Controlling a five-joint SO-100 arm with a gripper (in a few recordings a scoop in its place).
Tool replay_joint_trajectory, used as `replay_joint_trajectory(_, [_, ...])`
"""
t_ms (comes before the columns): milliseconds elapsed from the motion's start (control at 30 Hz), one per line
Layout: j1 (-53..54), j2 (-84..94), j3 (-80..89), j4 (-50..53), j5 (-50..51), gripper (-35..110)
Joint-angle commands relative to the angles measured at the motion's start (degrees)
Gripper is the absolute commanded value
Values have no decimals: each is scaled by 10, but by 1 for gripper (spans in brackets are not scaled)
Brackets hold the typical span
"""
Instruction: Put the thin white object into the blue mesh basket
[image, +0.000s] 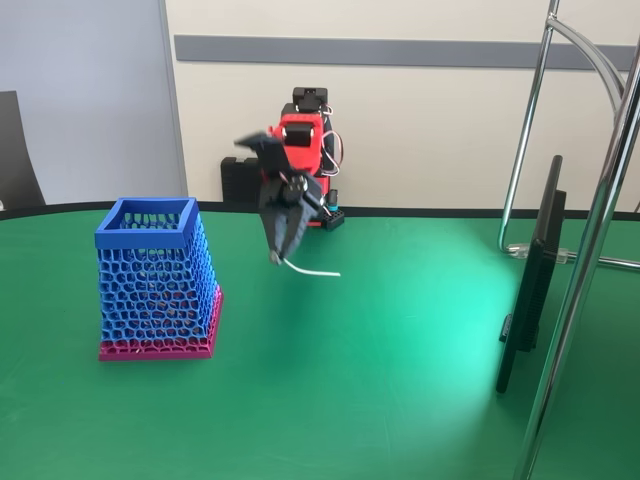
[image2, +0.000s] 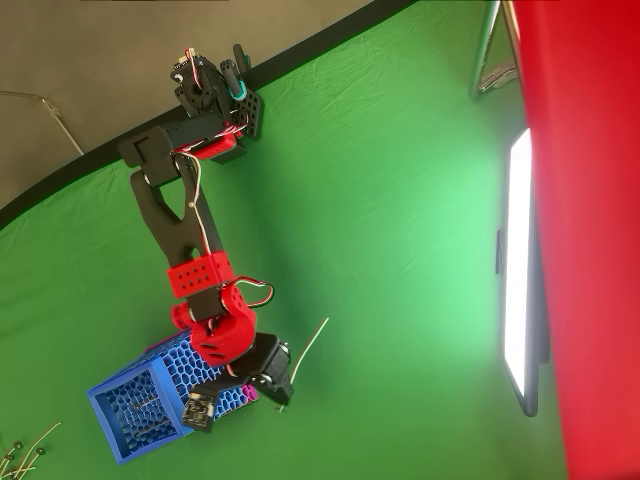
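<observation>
The blue mesh basket stands upright on its pink base at the left of the green table. In the wrist view the blue mesh basket sits at the lower left, partly under the arm's wrist. My gripper hangs to the right of the basket, fingers pointing down, a little above the cloth. It is shut on one end of the thin white object, which sticks out to the right. In the wrist view the gripper is just right of the basket, and the thin white object slants up and to the right from it.
Chrome stand tubes rise at the right side of the table. Several spare thin sticks lie at the lower left corner of the wrist view. The arm's red base sits at the table's back edge.
</observation>
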Motion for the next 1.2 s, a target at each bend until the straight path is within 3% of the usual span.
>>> replay_joint_trajectory(0, [12, 62, -32, -44, -25, 0])
replay_joint_trajectory(367, [87, 149, 92, -341, -235, 1])
replay_joint_trajectory(567, [117, 163, 142, -439, -322, 1])
replay_joint_trajectory(1167, [214, 206, 196, -509, -457, 1])
